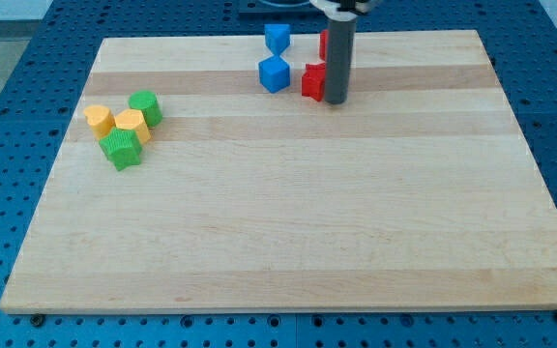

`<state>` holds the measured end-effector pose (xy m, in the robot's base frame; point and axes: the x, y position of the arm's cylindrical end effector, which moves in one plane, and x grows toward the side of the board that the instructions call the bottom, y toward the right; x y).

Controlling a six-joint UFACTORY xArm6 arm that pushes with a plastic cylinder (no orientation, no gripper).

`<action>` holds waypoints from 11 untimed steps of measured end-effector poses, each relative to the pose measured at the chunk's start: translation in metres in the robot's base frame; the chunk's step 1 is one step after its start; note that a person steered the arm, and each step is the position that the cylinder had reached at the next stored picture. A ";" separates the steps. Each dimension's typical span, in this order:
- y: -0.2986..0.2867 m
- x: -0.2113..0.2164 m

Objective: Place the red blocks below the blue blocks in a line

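Tip touching red star, seemingly

Bright, even overhead light; no glare on wooden board. Soft short shadows only: faint dark patch at my tip, slim ones under blocks far to the tip's left. Focus sharp throughout, edges straight, slight compression softness.

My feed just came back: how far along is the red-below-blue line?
Done: the two blue blocks, and, sit together near the view's top. In hand: my tip touches the red block on its right; another red block sits behind the rod. Left: both reds remain beside the blues, not below.
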<state>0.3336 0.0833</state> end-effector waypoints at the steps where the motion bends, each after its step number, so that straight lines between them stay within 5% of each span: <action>1: 0.029 -0.045; 2: -0.045 -0.049; 3: -0.091 0.008; 4: -0.051 0.003; 6: 0.068 -0.114; 7: 0.053 -0.142; 9: -0.053 -0.124; 10: -0.055 -0.104; 11: -0.030 -0.038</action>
<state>0.2957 0.0529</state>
